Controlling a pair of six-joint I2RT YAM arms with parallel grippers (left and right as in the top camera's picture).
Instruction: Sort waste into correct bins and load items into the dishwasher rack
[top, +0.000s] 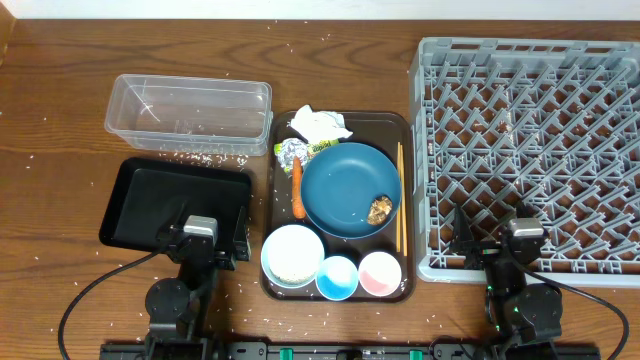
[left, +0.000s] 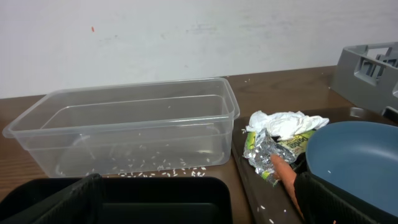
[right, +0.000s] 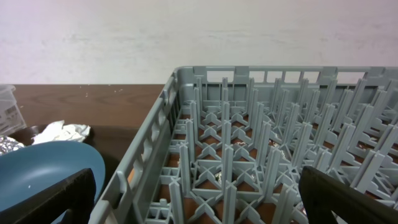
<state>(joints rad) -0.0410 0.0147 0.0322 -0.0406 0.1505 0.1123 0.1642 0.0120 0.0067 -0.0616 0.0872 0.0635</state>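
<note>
On the brown serving tray (top: 404, 128) lie crumpled tissue (top: 320, 124), a yellow-green wrapper (top: 322, 148), a foil ball (top: 289, 152) and a carrot piece (top: 297, 190). The blue plate (top: 345, 190) carries a brown lump (top: 380, 208). Chopsticks (top: 400, 195) lie to its right. In front stand a white bowl (top: 292, 254), a blue-lined cup (top: 338, 277) and a pink-lined cup (top: 380, 273). My left gripper (top: 205, 212) hangs open over the black tray (top: 150, 195), behind which sits the clear tub (top: 190, 115). The right gripper (top: 520, 215) is open over the front of the grey rack (top: 530, 130). Neither holds anything.
Rice grains (top: 200, 155) are scattered on the wooden table around the tub and inside it. In the left wrist view the tub (left: 130, 130) stands ahead, with the foil (left: 262, 152) and tissue (left: 283, 123) to the right. The rack's upright pegs (right: 249, 155) fill the right wrist view.
</note>
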